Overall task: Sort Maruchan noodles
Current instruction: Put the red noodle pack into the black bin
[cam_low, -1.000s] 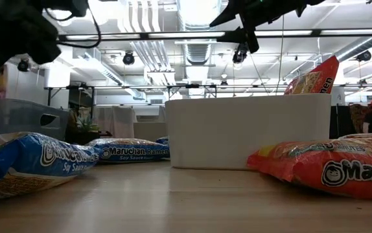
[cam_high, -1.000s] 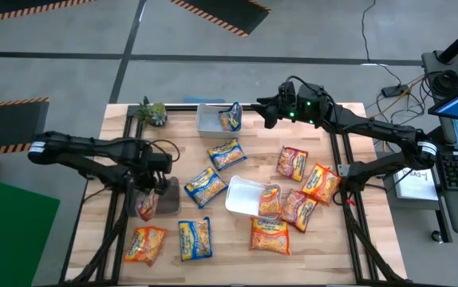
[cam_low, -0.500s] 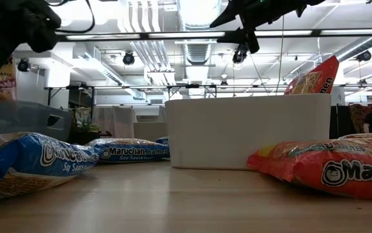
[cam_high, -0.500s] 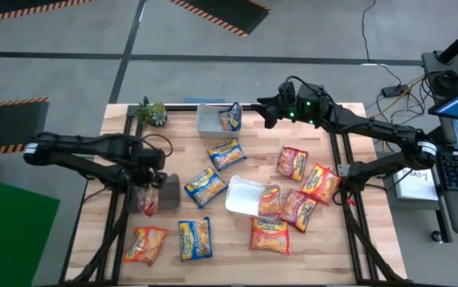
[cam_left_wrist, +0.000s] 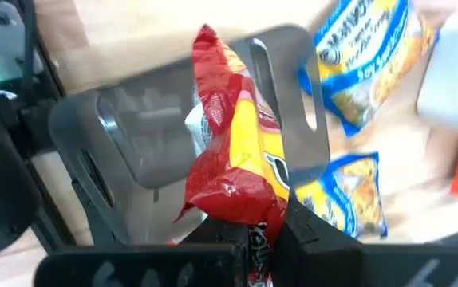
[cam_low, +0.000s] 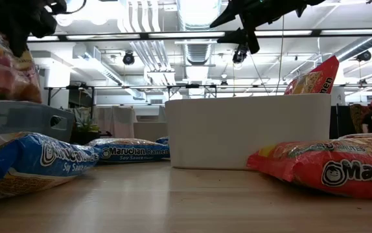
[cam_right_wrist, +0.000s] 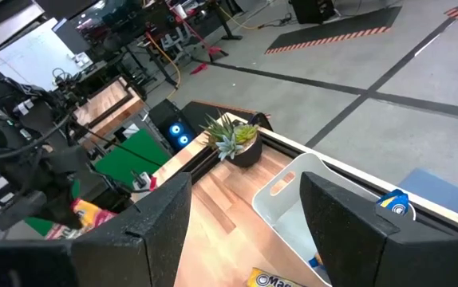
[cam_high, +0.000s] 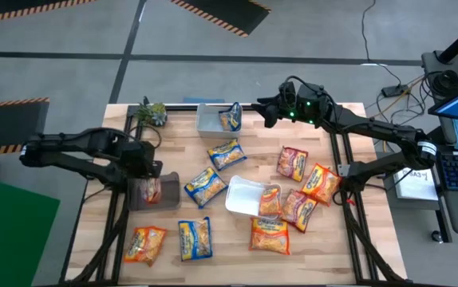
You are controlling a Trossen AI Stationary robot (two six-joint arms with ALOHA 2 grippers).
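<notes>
My left gripper (cam_high: 150, 180) is shut on a red-and-yellow Maruchan packet (cam_left_wrist: 241, 151) over the dark grey tray (cam_high: 137, 194) near the table's left edge. In the low view the packet (cam_low: 1, 65) hangs at the top left above that tray (cam_low: 17, 120). My right gripper (cam_right_wrist: 245, 231) is open and hovers near the far edge beside the clear tray (cam_high: 210, 119), where a blue packet (cam_high: 230, 118) leans. Blue (cam_high: 204, 185), orange (cam_high: 270, 236) and red (cam_high: 293, 162) packets lie flat on the table. One orange packet (cam_high: 270, 199) leans in the white tray (cam_high: 241, 194). My left gripper pinches the red packet between its two fingers at one end (cam_left_wrist: 249, 214), coming from above and pointing down. The packet hangs below the fingers, lifted clear of the table, with its free end (cam_left_wrist: 207, 40) over the dark tray's inside. Whether it touches the tray I cannot tell.
A small potted plant (cam_high: 154, 113) stands at the far left corner. A blue packet and two orange ones (cam_low: 328, 168) lie close to the near edge. The black frame rails (cam_high: 342, 159) run along the table's left and right sides.
My left gripper has carried the red packet a little toward the far edge, from the dark tray's near-left corner to above its middle. In the low view the packet has come further into sight. The right arm has kept still.
</notes>
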